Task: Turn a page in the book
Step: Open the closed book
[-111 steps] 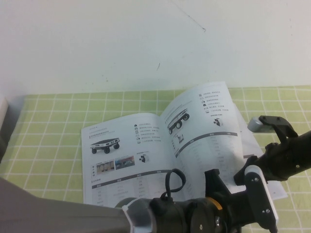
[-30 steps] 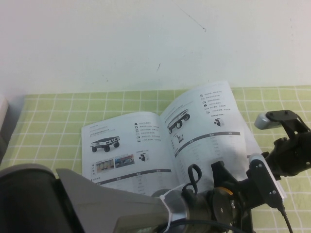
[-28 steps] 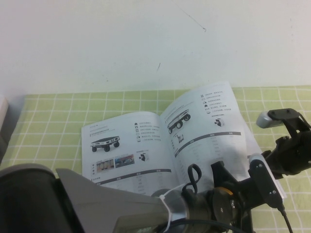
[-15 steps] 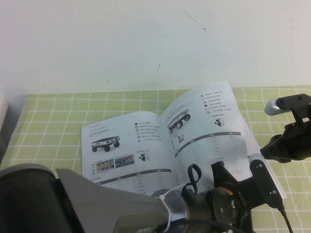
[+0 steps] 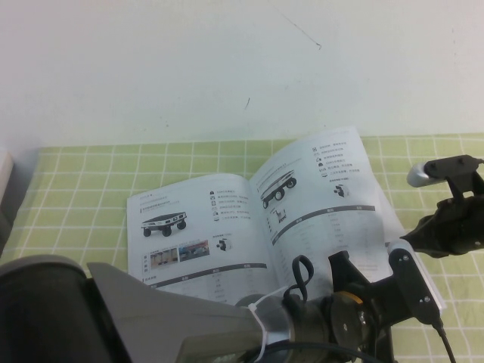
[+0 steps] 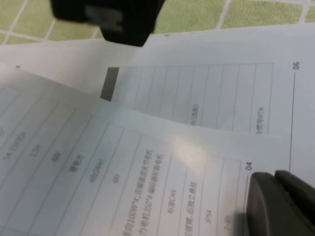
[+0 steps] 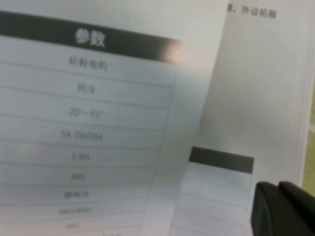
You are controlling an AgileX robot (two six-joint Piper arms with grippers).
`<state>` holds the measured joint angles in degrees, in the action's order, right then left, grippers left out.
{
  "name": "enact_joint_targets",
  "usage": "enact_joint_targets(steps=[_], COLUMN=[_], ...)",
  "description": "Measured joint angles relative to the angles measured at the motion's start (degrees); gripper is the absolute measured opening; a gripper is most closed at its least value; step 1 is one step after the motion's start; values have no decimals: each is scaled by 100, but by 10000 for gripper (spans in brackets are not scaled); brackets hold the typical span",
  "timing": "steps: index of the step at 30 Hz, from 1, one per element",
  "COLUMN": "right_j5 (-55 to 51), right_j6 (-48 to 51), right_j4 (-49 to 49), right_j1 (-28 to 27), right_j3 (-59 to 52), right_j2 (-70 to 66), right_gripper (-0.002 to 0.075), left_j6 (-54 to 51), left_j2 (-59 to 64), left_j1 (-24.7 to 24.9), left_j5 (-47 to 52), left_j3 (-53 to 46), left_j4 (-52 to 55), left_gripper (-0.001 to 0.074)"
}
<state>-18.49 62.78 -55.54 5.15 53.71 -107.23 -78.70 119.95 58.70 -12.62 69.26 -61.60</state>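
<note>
Right gripper (image 7: 278, 196): sat shut, both black fingers pressed tight together, at the right edge of the thin white stapled booklet (image 5: 197, 227); could not tell whether any paper was pinched between them. Left gripper (image 6: 192, 113): hung open and empty over the booklet's near right corner, one black finger (image 6: 108, 17) at the paper's edge, the other (image 6: 280, 206) above a printed table. Booklet: lay open on the green mat with white grid lines (image 5: 76, 189), about midway between the mat's left and right edges, left half flat and showing a wheeled robot vehicle, two small pictures and a grey-headed table. Thin white glossy sheet (image 5: 325, 189): stood curved up off the right-hand stack, far corner raised highest, printed with a wheeled robot photo above a dark-headed table; beneath it, flat pages with another dark-headed table showed at the right edge. Plain white wall (image 5: 227, 60): rose behind the mat's far edge.
</note>
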Motion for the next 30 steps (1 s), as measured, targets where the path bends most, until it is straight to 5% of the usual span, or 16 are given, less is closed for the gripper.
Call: enact_joint_targets(steps=[20, 30], right_j5=[-182, -196], right_j6=[821, 716], right_j4=[-1024, -1064], right_j1=[-48, -48], right_j3=[58, 71], right_j2=[-439, -447], right_gripper=[-2, -2], left_j6=[-168, -1666], left_j2=[0, -198], left_j1=[0, 0], left_j5=[-201, -1269], left_j3=[0, -29], left_j4=[-101, -1743], left_gripper=[-3, -3])
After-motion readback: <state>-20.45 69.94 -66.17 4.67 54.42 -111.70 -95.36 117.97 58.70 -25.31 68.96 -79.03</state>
